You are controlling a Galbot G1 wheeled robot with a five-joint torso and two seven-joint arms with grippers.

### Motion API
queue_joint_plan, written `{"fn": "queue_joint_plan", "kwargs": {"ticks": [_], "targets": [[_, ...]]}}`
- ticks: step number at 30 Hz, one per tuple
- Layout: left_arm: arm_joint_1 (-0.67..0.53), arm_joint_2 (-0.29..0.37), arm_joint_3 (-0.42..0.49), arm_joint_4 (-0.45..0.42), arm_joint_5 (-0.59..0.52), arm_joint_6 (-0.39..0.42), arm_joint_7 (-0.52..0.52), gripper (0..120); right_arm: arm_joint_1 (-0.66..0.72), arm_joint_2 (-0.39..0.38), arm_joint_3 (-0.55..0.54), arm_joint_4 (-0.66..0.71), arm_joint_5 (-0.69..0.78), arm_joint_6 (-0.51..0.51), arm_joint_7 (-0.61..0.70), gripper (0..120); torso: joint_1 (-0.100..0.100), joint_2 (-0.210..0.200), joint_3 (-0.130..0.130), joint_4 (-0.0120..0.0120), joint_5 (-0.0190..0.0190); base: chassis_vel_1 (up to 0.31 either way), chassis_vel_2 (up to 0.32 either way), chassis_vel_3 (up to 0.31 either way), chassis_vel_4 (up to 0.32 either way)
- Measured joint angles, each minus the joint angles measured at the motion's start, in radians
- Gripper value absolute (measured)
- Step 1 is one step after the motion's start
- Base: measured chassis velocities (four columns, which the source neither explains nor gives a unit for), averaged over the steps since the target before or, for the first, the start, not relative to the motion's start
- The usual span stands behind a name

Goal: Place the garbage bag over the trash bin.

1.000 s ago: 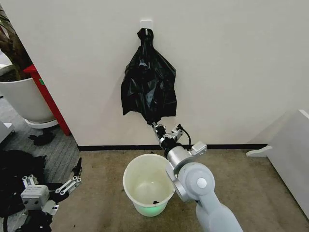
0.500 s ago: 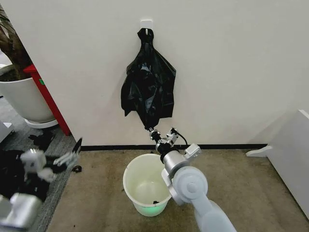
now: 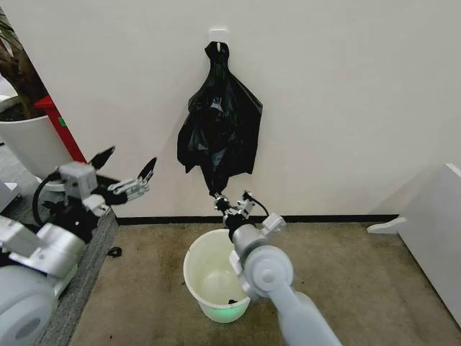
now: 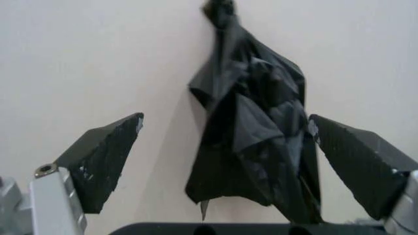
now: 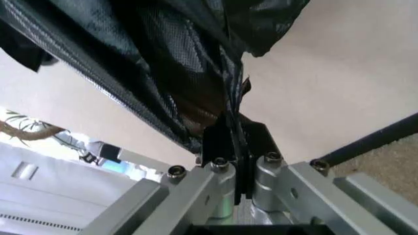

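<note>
The garbage bag (image 3: 220,133) hangs on the wall from a white hook (image 3: 218,45), black, glossy and crinkled. My right gripper (image 3: 216,196) is shut on the bag's lowest tip, just above the far rim of the trash bin (image 3: 189,256). The right wrist view shows the closed fingers (image 5: 222,139) pinching the bag's plastic (image 5: 163,58). The bin is white and round, stands upright on the carpet below the bag, and is open at the top. My left gripper (image 3: 130,160) is raised left of the bag and open. In its wrist view it (image 4: 225,120) frames the bag (image 4: 261,142), apart from it.
A large white plant pot (image 3: 29,144) and a red panel (image 3: 68,140) stand at the left by the wall's corner. A white board (image 3: 432,223) leans at the right. Brown carpet lies open around the bin.
My left arm rose from low at the left to bag height, gripper open. My right gripper moved slightly left, drawing the bag's lower tip with it.
</note>
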Motion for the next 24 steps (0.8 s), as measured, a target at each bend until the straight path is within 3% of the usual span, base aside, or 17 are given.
{"fn": "queue_joint_plan", "kwargs": {"ticks": [5,6,8,10,11,15,16,18,24], "targets": [[-0.124,0.061,0.084,0.065,0.109,0.008,0.046,100,0.032,0.014,-0.012,-0.035,-0.017,0.002,-0.005,0,0.000,0.000,0.000,0.0001,0.0002,0.000,0.000,0.000,0.000],[-0.212,0.075,0.158,0.102,0.135,0.009,0.051,100,0.041,0.014,-0.013,-0.044,-0.024,0.003,-0.008,0,0.000,0.000,0.000,0.0001,0.0000,0.000,0.000,0.000,0.000],[-0.258,0.078,0.200,0.120,0.143,0.010,0.053,100,0.044,0.014,-0.014,-0.047,-0.027,0.003,-0.010,0,0.000,0.000,0.000,0.0000,0.0000,0.000,0.000,0.000,0.000],[-0.368,0.079,0.316,0.158,0.148,0.015,0.051,100,0.050,0.010,-0.013,-0.053,-0.030,0.003,-0.012,0,0.000,0.000,0.000,0.0001,0.0000,0.000,0.000,0.000,0.000],[-0.459,0.075,0.404,0.180,0.146,0.022,0.046,100,0.054,0.007,-0.011,-0.055,-0.030,0.003,-0.012,0,0.000,0.000,0.000,-0.0001,-0.0004,0.000,0.000,0.000,0.000],[-0.677,0.030,0.601,0.204,0.093,0.066,0.010,100,0.062,-0.003,-0.009,-0.058,-0.030,0.003,-0.012,0,0.000,0.000,0.000,-0.0002,0.0003,0.000,0.000,0.000,0.000],[-0.677,0.030,0.601,0.204,0.093,0.066,0.010,100,0.062,-0.003,-0.009,-0.058,-0.030,0.003,-0.012,0,0.000,0.000,0.000,-0.0002,0.0003,0.000,0.000,0.000,0.000],[-0.765,0.004,0.695,0.220,0.091,0.084,0.002,100,0.067,-0.006,-0.009,-0.063,-0.029,0.003,-0.012,0,0.000,0.000,0.000,-0.0003,0.0004,0.000,0.000,0.000,0.000],[-0.883,-0.021,0.841,0.286,0.220,0.089,0.059,100,0.073,-0.008,-0.009,-0.070,-0.027,0.004,-0.010,0,0.000,0.000,0.000,0.0000,0.0000,0.000,0.000,0.000,0.000]]}}
